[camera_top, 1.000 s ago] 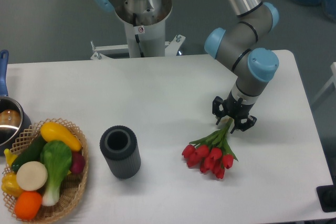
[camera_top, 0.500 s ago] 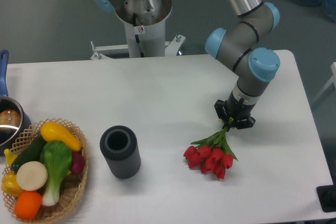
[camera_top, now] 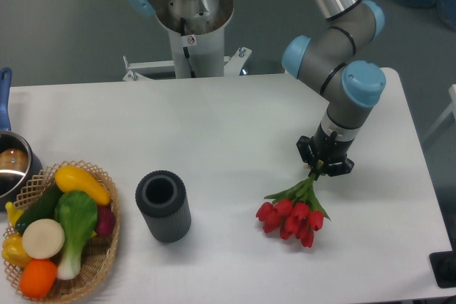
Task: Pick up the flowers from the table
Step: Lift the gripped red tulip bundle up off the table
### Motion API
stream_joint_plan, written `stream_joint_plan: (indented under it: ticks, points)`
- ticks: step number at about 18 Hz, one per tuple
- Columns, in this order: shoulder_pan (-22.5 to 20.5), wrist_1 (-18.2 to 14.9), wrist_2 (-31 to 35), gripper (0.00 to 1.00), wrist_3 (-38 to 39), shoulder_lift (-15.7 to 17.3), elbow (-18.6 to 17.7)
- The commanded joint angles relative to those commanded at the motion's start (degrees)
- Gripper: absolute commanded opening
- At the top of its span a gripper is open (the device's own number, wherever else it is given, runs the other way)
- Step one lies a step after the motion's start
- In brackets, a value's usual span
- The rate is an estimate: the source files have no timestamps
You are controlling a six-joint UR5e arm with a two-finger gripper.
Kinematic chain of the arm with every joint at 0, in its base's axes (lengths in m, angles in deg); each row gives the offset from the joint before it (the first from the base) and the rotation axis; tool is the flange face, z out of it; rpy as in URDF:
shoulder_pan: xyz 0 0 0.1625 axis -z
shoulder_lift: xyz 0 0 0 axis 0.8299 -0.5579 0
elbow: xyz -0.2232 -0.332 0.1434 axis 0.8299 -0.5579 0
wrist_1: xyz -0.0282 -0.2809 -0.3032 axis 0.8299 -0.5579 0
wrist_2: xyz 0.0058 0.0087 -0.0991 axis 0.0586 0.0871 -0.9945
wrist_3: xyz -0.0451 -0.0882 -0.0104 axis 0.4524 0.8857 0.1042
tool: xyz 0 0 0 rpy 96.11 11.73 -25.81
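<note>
Nearest the viewer, a woven basket [camera_top: 107, 250] of colourful vegetables is sitting at the left edge of the white table [camera_top: 214, 133], with a dark ribbed cylinder [camera_top: 164, 206] standing just beside it. Farther right, the flowers [camera_top: 292, 213] are lying with their blooms at the table top, their stems pinched in the closed gripper [camera_top: 325, 165].

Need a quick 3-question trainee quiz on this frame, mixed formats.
1. True or false: the tool is shut on the stems of the flowers.
2. Multiple choice: the dark ribbed cylinder stands (a) in the basket, (b) between basket and flowers, (c) right of the flowers.
3. Fill in: the tulip heads are ___ in colour.

Key: 1 true; 2 b; 3 red.
</note>
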Motion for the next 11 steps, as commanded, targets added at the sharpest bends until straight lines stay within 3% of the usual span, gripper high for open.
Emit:
stream_joint_plan:
  ticks: [2,11]
  points:
    - [-0.1,0.0,-5.8,0.08,1.9,1.1,0.7]
    - [1.2,0.0,-17.6,0.08,6.0,4.9,2.6]
